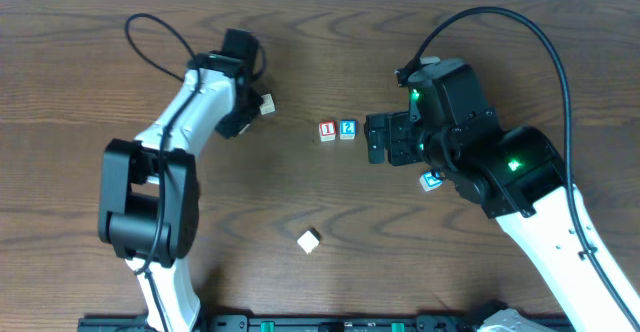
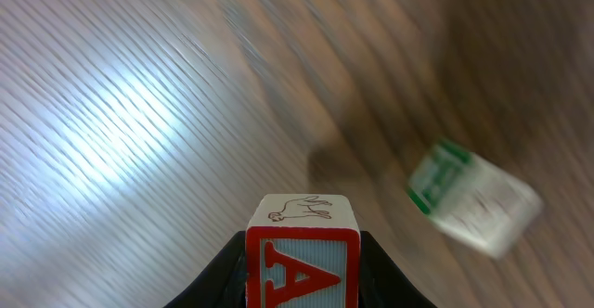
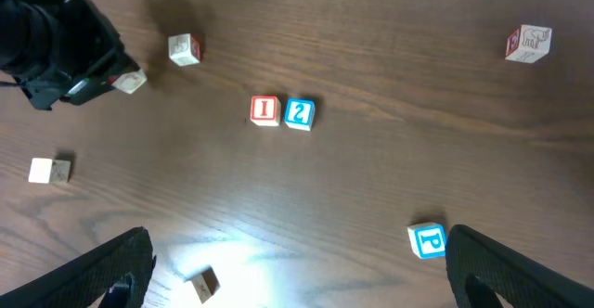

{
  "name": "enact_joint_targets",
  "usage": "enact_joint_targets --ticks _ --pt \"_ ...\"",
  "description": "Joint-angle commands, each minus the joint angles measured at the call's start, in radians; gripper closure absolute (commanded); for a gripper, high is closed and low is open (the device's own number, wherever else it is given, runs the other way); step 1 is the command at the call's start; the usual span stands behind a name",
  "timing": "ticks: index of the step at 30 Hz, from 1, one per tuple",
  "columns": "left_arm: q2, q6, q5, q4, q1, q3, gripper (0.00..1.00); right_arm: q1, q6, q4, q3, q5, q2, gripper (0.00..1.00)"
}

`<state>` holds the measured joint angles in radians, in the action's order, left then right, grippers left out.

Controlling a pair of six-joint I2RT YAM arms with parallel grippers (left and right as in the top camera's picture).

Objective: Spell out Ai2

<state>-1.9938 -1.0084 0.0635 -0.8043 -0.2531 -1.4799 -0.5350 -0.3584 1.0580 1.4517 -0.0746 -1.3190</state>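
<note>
Red-lettered A block [image 2: 302,252] sits clamped in left gripper [image 1: 252,110], well left of I block [image 1: 327,130] and 2 block [image 1: 348,129], which sit side by side with a small gap. Right gripper [image 1: 376,139] is spread wide, empty, just right of 2 block.

Camera setup: one fixed top view, two wrist views at very different heights.
Overhead looks straight down on the whole bench [image 1: 300,32] from far out, both arms in frame. Left wrist sits low and close, looking out past the left jaws; A block [image 2: 302,262] fills the bottom edge, background blurred. Right wrist is high, facing down, right jaws at the bottom corners. It shares I block [image 3: 264,109], 2 block [image 3: 299,113], P block [image 3: 427,241] and left arm [image 3: 56,48] with overhead.
</note>
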Motion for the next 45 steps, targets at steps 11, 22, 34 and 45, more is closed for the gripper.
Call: enact_joint_targets --ticks 11,22,34,45 --pt "0.025 -0.297 0.057 -0.026 -0.228 -0.023 0.94 0.006 0.046 0.054 0.004 0.004 0.008 0.01" --pt "0.025 -0.701 0.16 -0.03 -0.285 -0.023 0.94 0.006 0.045 0.075 0.004 0.004 0.008 0.01" --pt "0.019 -0.832 0.093 0.057 -0.287 -0.023 0.94 0.006 0.045 0.079 0.004 0.004 0.008 0.01" --pt "0.001 -0.832 0.101 0.057 -0.317 -0.023 0.94 0.006 0.045 0.082 0.004 0.005 0.008 0.01"
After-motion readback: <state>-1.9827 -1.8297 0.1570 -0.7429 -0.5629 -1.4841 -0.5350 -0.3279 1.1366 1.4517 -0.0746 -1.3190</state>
